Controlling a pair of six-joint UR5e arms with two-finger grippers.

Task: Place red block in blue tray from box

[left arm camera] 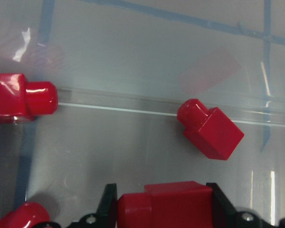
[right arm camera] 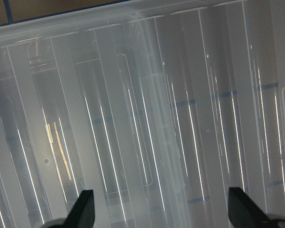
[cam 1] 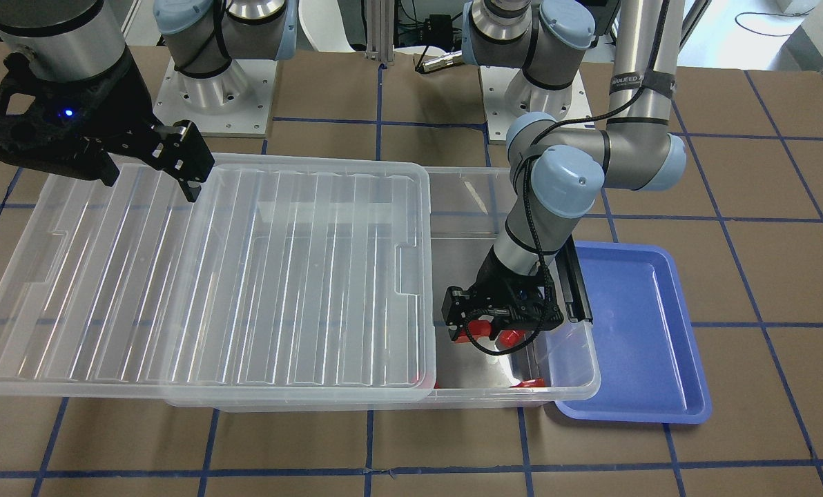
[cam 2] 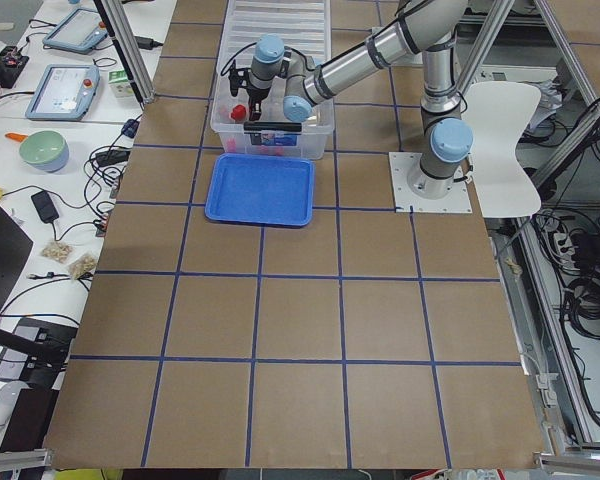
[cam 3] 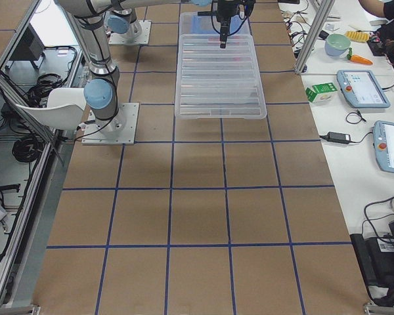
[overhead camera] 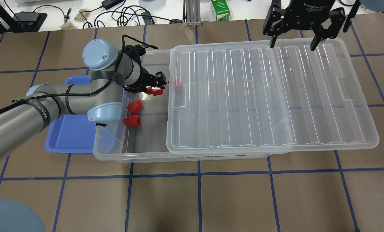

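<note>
My left gripper [cam 1: 486,330] is down in the open end of the clear box [cam 1: 577,386] and is shut on a red block [left arm camera: 166,204]; the held block also shows in the overhead view [overhead camera: 156,91]. Loose red blocks [overhead camera: 134,107] [overhead camera: 131,120] [left arm camera: 211,133] lie on the box floor near it. The blue tray [cam 1: 632,331] sits on the table beside the box's open end, with no block in it. My right gripper [overhead camera: 292,42] is open and empty, hovering above the ribbed lid [overhead camera: 259,96].
The lid [cam 1: 246,276] is slid aside, covers most of the box and overhangs its far end. A black latch bar [cam 1: 577,290] runs along the box wall next to the tray. Another red block [overhead camera: 178,82] shows at the lid's edge.
</note>
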